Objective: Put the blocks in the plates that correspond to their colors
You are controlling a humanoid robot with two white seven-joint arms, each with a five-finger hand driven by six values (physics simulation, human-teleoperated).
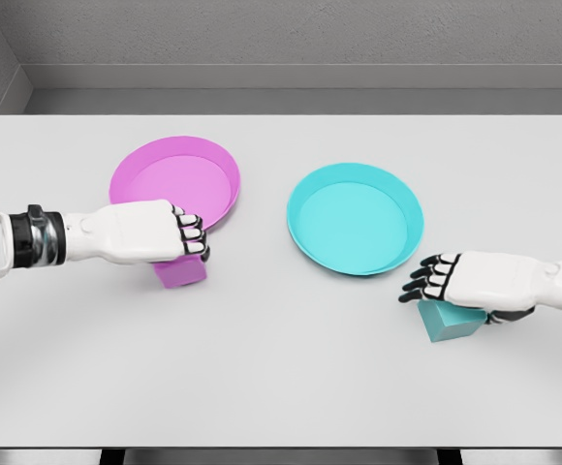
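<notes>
Teal block [443, 324]: under right hand [460, 283], fingers spread, not gripped; close squarely.
Magenta block [181, 272]: left hand [155, 232] curled over it, just beside magenta plate [225, 160].

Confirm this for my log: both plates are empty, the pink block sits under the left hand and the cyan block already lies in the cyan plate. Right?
Not quite. In the head view the cyan block lies on the table under the right hand, outside the cyan plate. The rest holds.

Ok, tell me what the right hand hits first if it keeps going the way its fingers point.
The magenta block under the left hand, as far as this view shows. The right hand points left across bare table, passing just below the cyan plate; the cyan block sits under it. Height is unclear.
</notes>
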